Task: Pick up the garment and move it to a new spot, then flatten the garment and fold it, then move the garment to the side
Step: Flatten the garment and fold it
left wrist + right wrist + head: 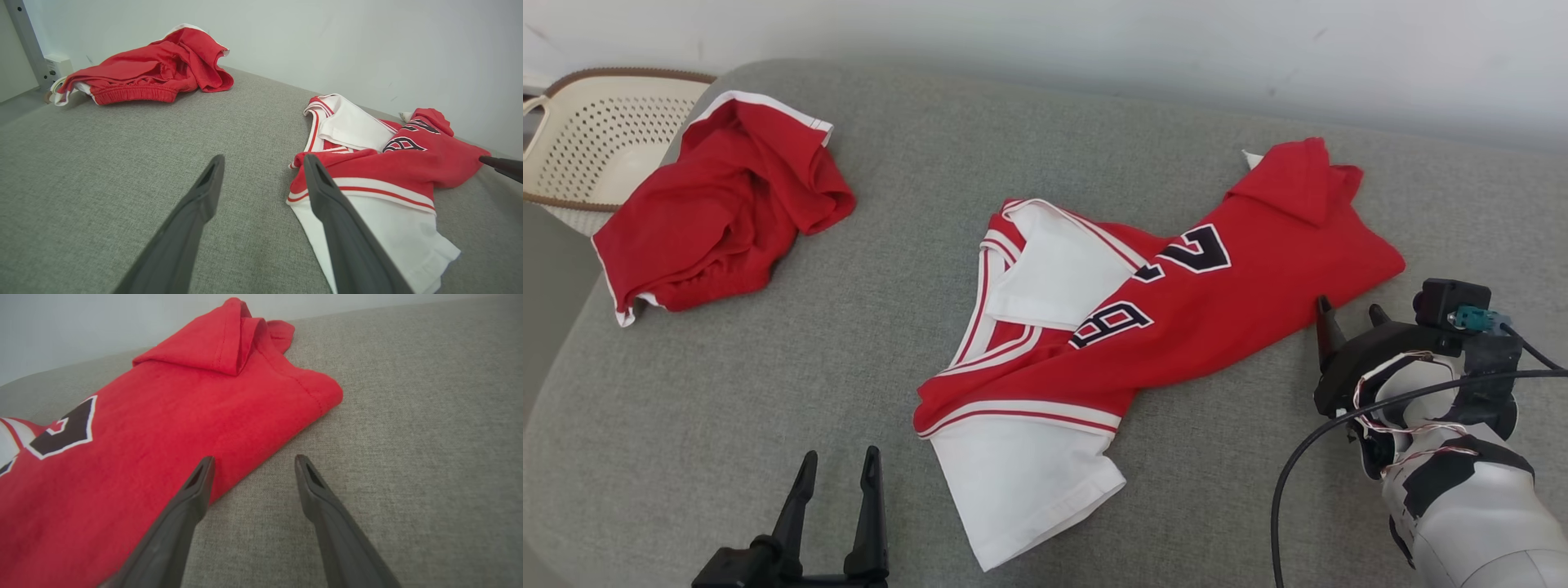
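The jersey lies at the centre of the cushion; shorts at ten o'clock, basket behind them.

Soft matt cloth jersey lies on coarse-woven grey upholstery.

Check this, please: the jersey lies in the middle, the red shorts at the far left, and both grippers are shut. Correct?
No: the wrist views show the left gripper and right gripper open, fingers apart. The jersey and shorts lie as stated.
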{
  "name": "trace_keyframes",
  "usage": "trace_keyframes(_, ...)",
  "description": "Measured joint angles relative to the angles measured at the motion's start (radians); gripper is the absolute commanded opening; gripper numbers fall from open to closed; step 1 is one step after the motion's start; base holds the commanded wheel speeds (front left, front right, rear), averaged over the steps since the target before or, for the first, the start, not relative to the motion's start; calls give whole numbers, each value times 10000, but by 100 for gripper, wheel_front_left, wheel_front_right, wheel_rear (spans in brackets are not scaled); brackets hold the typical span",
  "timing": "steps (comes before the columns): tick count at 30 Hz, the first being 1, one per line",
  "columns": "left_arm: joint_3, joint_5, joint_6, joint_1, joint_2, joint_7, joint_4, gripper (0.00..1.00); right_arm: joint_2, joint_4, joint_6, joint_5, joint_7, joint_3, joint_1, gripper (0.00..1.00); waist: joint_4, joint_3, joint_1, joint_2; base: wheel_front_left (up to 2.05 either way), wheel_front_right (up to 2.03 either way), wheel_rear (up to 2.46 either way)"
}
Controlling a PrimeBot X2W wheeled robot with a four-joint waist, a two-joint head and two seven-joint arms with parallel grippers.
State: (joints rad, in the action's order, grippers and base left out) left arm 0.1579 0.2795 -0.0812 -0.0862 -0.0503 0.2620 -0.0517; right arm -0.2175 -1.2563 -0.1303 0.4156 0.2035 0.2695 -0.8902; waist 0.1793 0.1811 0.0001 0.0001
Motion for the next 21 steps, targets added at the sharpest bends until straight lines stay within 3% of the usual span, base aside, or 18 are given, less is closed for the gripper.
trace_keyframes(5, 102, 0, 2, -176, -2, 0, -10, 100, 2, -167, 0, 75, -25, -215, -33, 100, 188, 221, 0, 0, 0, 0, 0)
trace_keyframes(6, 130, 0, 2, -208, -2, 0, -10, 100, 0, -174, 0, 81, -50, -245, -48, 59, 224, 256, 0, 0, 0, 0, 0)
trace_keyframes(7, 157, 2, 0, -214, -2, 0, -19, 100, -10, -186, 0, 79, -84, -261, -73, 40, 264, 290, 0, 0, 0, 0, 0)
trace_keyframes(8, 190, 2, 0, -221, -2, 0, -31, 100, -25, -196, 0, 77, -92, -284, -114, 15, 304, 322, 0, 0, 0, 0, 0)
trace_keyframes(9, 215, 2, -2, -237, -2, 0, -40, 100, -38, -207, 0, 75, -92, -301, -169, 0, 348, 352, 0, 0, 0, 0, 0)
trace_keyframes(21, 178, -73, -21, -152, 0, 0, -224, 100, 188, 169, 0, -127, 447, 31, 226, 0, 294, 96, 0, 0, 0, 0, 0)
